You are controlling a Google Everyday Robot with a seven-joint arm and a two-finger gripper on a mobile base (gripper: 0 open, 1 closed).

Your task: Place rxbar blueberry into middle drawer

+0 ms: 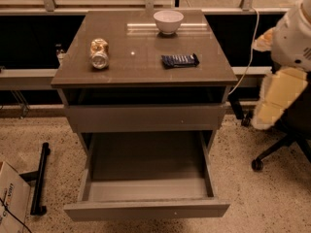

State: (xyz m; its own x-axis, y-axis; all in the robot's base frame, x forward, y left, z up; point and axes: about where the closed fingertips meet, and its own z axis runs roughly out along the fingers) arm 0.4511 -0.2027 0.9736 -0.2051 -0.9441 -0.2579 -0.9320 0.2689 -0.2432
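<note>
The rxbar blueberry (pixel 180 60), a flat dark navy bar, lies on the brown cabinet top (pixel 141 67), right of centre. The middle drawer (pixel 146 210) is pulled wide open below, and its grey floor is bare. My arm, white and cream, hangs at the right edge of the view. Its gripper (pixel 265 118) is beside the cabinet, well to the right of the bar and higher than it, and holds nothing that shows.
A tan and silver can (pixel 99 53) lies on the left of the top and a white bowl (pixel 168 21) stands at the back. The upper drawer front (pixel 146 118) is closed. An office chair base (pixel 272 154) stands at right, with a cardboard box (pixel 12 198) and a black stand (pixel 39 178) at left.
</note>
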